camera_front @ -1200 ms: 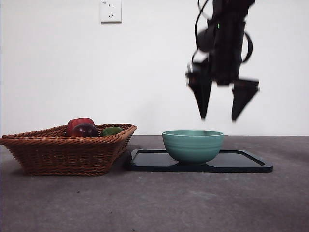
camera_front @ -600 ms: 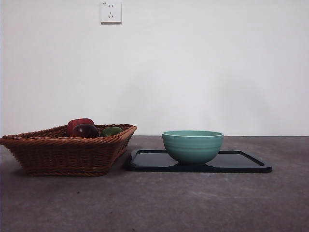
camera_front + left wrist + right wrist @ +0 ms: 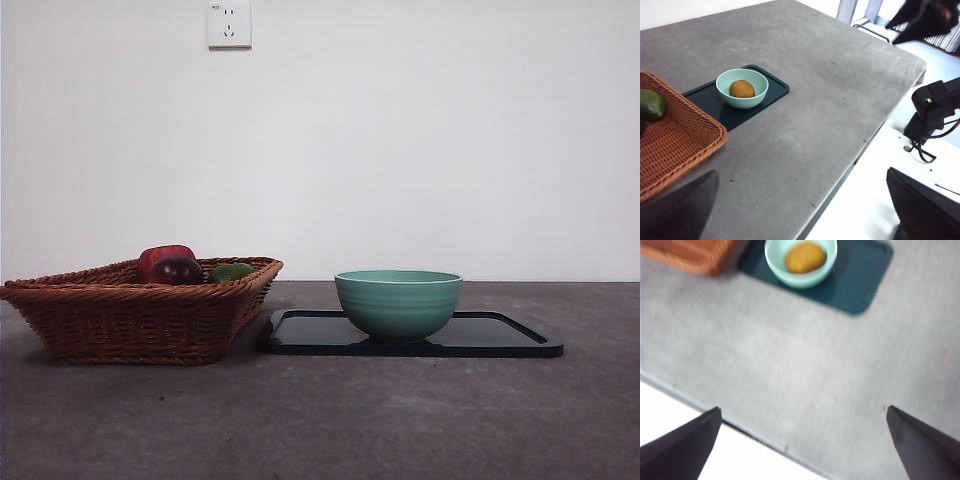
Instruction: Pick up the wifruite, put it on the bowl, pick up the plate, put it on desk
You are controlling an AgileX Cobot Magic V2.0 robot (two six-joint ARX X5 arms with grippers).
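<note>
Step 1 looks done: the wifruite (image 3: 742, 88) sits in the bowl (image 3: 399, 302). Next, lift the plate (image 3: 500, 338); both grippers' fingers spread wide, holding nothing.

I see the wifruite (image 3: 742, 88) lying inside the bowl (image 3: 742, 88), an orange-brown, matte, roundish fruit resting on the bowl's floor, its long side level. From the front I can't see it at all; the bowl's (image 3: 399, 303) wall hides it. The bowl is teal-green with faint ridges and a paler rim, upright, standing on the dark plate (image 3: 500, 335) towards its basket-side end. The plate lies flat on the grey, mottled desk (image 3: 320, 420). From my right wrist camera, fruit (image 3: 805, 257) and bowl (image 3: 800, 261) sit well ahead of the jaws, far out of their reach.
</note>
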